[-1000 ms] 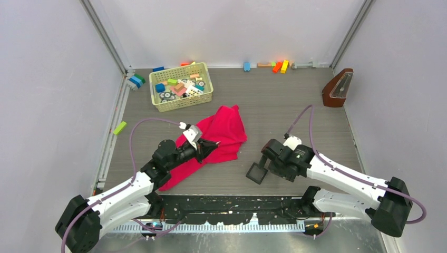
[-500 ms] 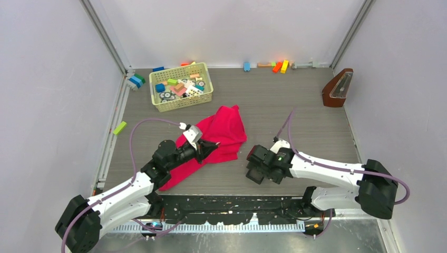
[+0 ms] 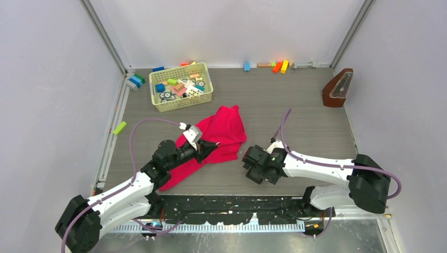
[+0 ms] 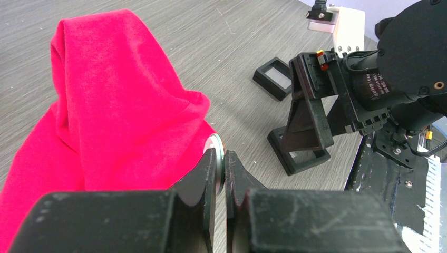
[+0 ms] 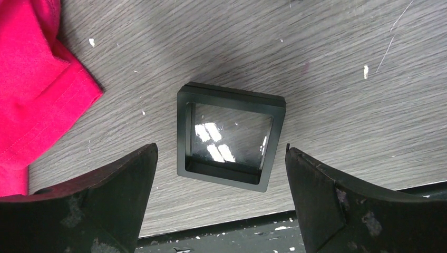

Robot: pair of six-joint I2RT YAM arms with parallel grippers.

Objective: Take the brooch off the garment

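At near edge of garment [image 4: 105, 105], brooch [image 4: 214, 142] is pinched in left claw [image 4: 224, 158], jaws nearly closed on it, red fabric touching. On desk [image 5: 342, 63] just beside garment, right claw [image 5: 220, 153] is held wide over black square tray [image 5: 232, 100].

Grey wood-grain table [image 3: 295, 105] was boxed in by plain pale walls [image 3: 226, 26] with metal corner posts [image 3: 105, 37]; light was even, soft.
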